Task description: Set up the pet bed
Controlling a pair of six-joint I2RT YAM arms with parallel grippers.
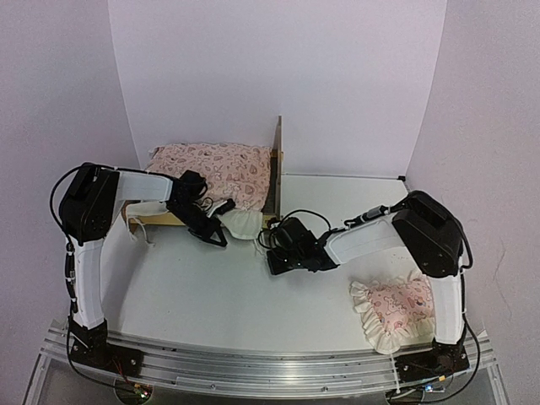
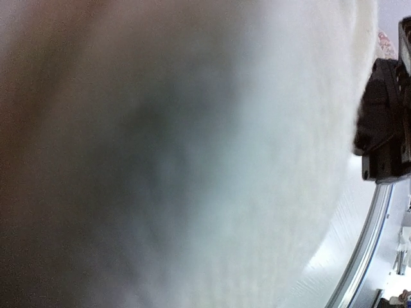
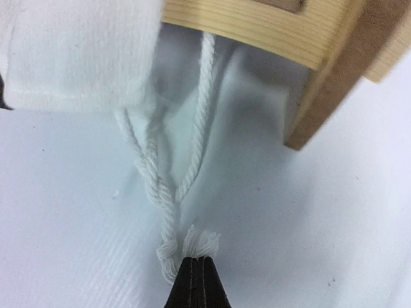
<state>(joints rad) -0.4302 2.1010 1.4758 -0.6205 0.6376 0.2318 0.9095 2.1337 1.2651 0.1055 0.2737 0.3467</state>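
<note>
Presently the mattress (image 1: 221,167) is lying on the bed (image 1: 277,156), the pillow (image 1: 392,308) waiting on the desk (image 1: 211,295), left fingers (image 1: 218,239) pressing shut, right fingers (image 3: 196,285) pinching a cord (image 3: 168,202).

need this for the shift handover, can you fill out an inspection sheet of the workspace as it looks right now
surface: white table, no spills seen
job's things: wooden pet bed at the back, headboard upright, pink mattress lying on it, white cord hanging under its near corner
clutter: pink pillow on the table by the right arm's base
grippers: left end effector shut, at the mattress's white ruffle, its wrist view blocked by cloth; right end effector shut, seemingly pinching the cord's frayed end
cables: black cables looped along both arms
surroundings: white backdrop, metal rail at the near edge
</note>
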